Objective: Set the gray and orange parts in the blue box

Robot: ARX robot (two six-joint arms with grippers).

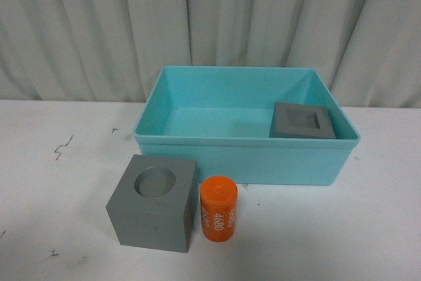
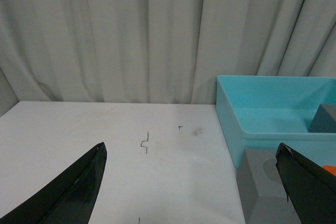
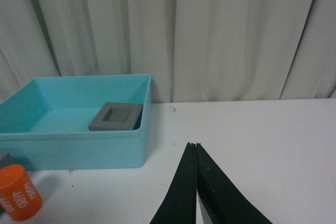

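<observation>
The blue box (image 1: 243, 162) stands at the middle back of the white table. Inside it, against the right wall, lies a gray cube with a square recess (image 1: 301, 122), also seen in the right wrist view (image 3: 115, 117). In front of the box sit a gray cube with a round recess (image 1: 152, 202) and an upright orange cylinder (image 1: 218, 208) with white digits. Neither arm shows in the front view. My left gripper (image 2: 191, 156) is open over bare table, the round-recess cube (image 2: 262, 190) by its one finger. My right gripper (image 3: 193, 145) is shut and empty, to the right of the box (image 3: 73, 145).
A pleated white curtain (image 1: 210, 18) hangs behind the table. Small dark marks (image 1: 62, 147) dot the tabletop left of the box. White table surface stretches to the right of the box (image 3: 262, 140).
</observation>
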